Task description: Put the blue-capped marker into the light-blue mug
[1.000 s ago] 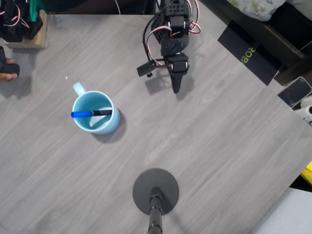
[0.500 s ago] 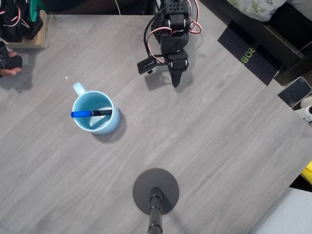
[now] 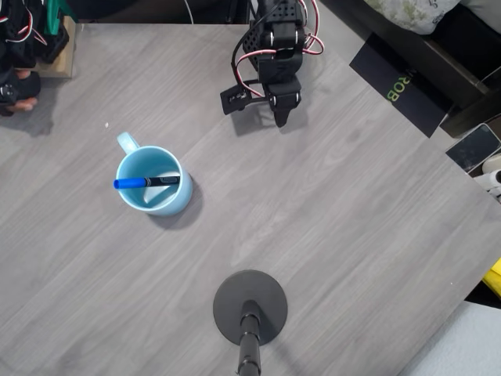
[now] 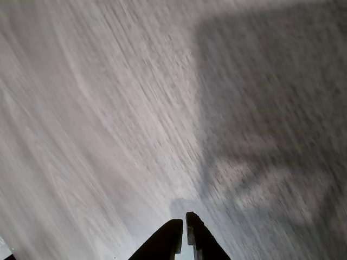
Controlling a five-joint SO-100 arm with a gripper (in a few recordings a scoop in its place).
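Gripper (image 4: 184, 223) pinched closed on nothing in wrist view; overhead shows blue-capped marker (image 3: 145, 182) inside light-blue mug (image 3: 152, 182).

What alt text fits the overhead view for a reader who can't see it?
A blue-capped marker lies across the inside of a light-blue mug on a grey wood-grain table. The black robot arm's gripper, shut and empty, sits near the table's top edge, up and right of the mug. A round black stand base is at the bottom.
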